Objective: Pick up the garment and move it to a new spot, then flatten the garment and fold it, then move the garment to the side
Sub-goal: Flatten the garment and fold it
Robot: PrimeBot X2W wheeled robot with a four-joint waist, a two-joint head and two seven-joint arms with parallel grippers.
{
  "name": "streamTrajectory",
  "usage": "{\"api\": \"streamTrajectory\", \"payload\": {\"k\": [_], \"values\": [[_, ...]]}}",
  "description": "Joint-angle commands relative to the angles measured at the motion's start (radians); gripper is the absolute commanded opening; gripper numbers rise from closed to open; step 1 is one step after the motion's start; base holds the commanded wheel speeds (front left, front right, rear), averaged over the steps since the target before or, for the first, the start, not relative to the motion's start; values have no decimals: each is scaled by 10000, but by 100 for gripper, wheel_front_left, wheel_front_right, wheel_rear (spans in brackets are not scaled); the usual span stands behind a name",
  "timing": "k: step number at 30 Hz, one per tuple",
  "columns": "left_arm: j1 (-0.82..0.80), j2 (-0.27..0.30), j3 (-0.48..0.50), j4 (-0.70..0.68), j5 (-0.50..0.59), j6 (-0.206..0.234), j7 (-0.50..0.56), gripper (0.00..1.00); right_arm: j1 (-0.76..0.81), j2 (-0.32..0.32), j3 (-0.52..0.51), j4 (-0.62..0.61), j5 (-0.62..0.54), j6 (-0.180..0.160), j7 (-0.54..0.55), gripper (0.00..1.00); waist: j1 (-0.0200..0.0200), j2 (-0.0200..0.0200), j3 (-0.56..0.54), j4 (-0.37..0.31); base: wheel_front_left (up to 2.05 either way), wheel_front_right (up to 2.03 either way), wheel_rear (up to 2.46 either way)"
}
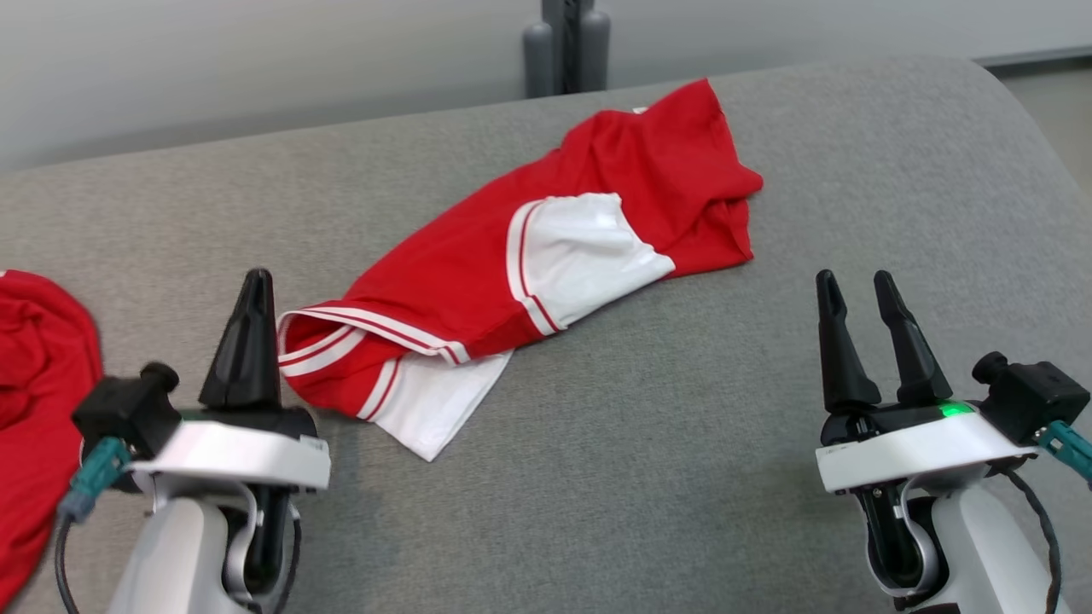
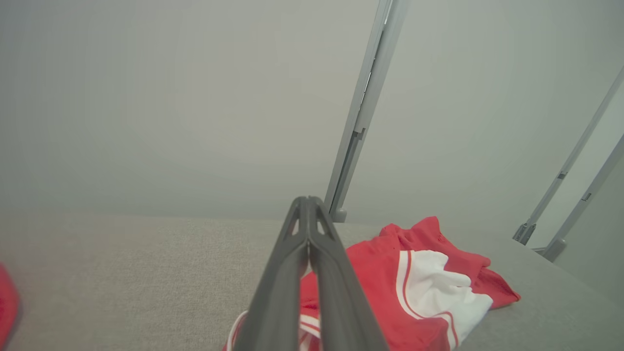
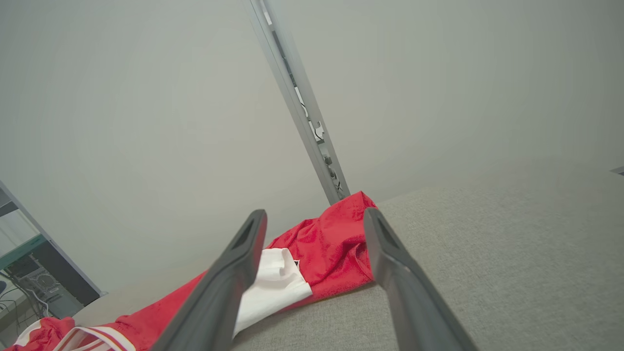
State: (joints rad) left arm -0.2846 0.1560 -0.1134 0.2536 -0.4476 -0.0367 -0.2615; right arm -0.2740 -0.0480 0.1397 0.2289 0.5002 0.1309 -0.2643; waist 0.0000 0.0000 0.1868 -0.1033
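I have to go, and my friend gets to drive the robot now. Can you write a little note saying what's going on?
Left gripper: shut, empty, just beside the garment's near end.
Right gripper: open, empty, off to the right, apart from the garment.
Red and white garment: lies rumpled in the middle of the grey cushion. Another red cloth sits at the left edge.
Done: no flattening or folding shows.
Left: grasp it, flatten, fold, move it aside.
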Motion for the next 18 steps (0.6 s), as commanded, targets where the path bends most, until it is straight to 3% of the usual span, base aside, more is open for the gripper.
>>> {"api": "streamTrajectory", "payload": {"k": [1,11,12,13,18], "values": [[234,-61,110,-153,107,45,-35,0,148,-48,16,-58,-83,-3,-14,100,0,0,-345,352,0,0,0],[1860,-930,367,-616,346,-64,-36,0,423,-181,-99,53,-306,-3,-14,100,0,0,-938,1109,0,0,0],[1954,-944,359,-564,350,-68,-37,69,442,-180,-48,74,-298,-3,-14,100,0,0,-962,1155,0,0,0],[2049,-963,288,-446,364,-94,-35,100,452,-182,34,98,-313,-3,-14,100,0,0,-980,1189,0,0,0],[2049,-1017,121,-280,720,-212,-37,100,481,-233,213,210,-371,-3,-14,100,0,0,-1015,1270,0,0,0]]}}
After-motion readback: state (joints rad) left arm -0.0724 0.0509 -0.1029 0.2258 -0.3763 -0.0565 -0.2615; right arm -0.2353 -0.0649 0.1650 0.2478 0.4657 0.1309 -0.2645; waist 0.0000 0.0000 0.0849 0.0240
